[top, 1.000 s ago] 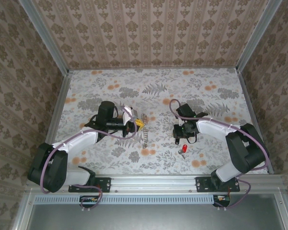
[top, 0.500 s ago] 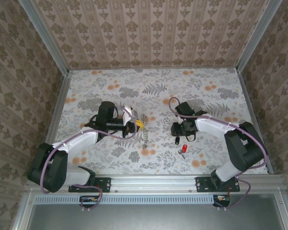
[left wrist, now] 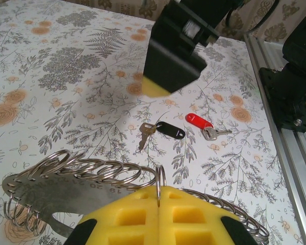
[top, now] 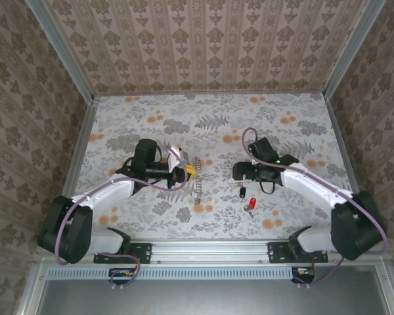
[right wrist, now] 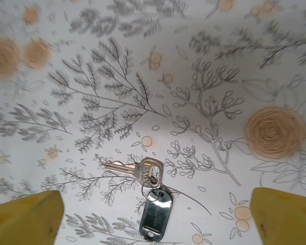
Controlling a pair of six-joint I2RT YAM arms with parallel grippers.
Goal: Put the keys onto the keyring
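My left gripper [top: 182,172] [left wrist: 159,193] is shut, its yellow pads [left wrist: 127,214] pinching one silvery ring of the keyring [left wrist: 161,176], a row of split rings [top: 198,178] strung on a flat metal strip [left wrist: 56,196]. The black-headed key [top: 242,193] [left wrist: 169,129] [right wrist: 154,213] lies flat on the table with its blade pointing left. Beside it lies the red-headed key [top: 251,204] [left wrist: 199,121]. Above the black key hovers my right gripper [top: 239,172] [right wrist: 155,219], open, with its yellow fingertips [right wrist: 25,218] far apart either side of the key and touching nothing.
The floral tablecloth [top: 282,131] covers the table inside patterned walls. A metal rail [top: 210,248] with both arm bases runs along the near edge. From the left wrist, the right arm's black finger [left wrist: 173,53] hangs over the keys.
My right gripper has opened wide and drawn back, leaving the black key lying on the table. The left gripper and the rings have not moved.
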